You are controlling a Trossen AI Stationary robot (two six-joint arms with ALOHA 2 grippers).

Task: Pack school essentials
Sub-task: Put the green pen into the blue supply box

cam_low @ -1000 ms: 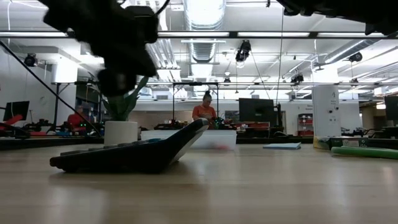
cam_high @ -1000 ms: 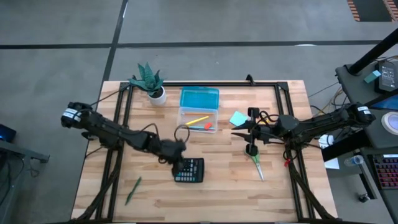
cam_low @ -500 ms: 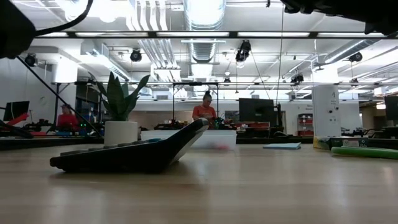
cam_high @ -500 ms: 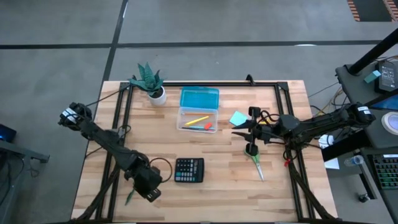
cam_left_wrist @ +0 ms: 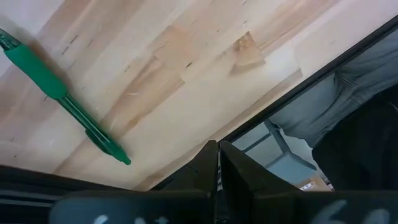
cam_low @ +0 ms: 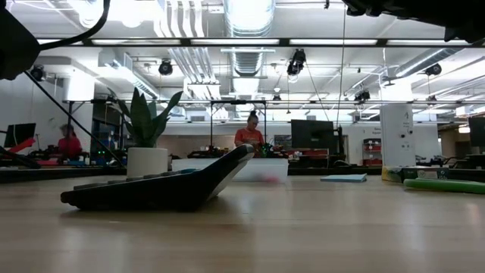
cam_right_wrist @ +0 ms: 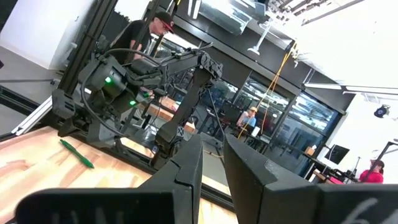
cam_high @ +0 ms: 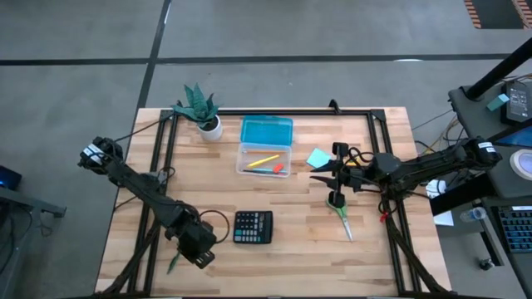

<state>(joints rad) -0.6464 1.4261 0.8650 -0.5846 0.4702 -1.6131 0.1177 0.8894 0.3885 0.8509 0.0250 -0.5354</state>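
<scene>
L claw (cam_high: 202, 258) closed, near-left; R claw (cam_high: 314, 174) nearly closed, empty.

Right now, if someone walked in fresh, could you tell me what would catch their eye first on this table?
Probably the clear box with its blue lid at the table's middle back, a yellow pencil inside. Next the black calculator near the front, and the left gripper, shut, beside the green pen at the front-left corner.
</scene>
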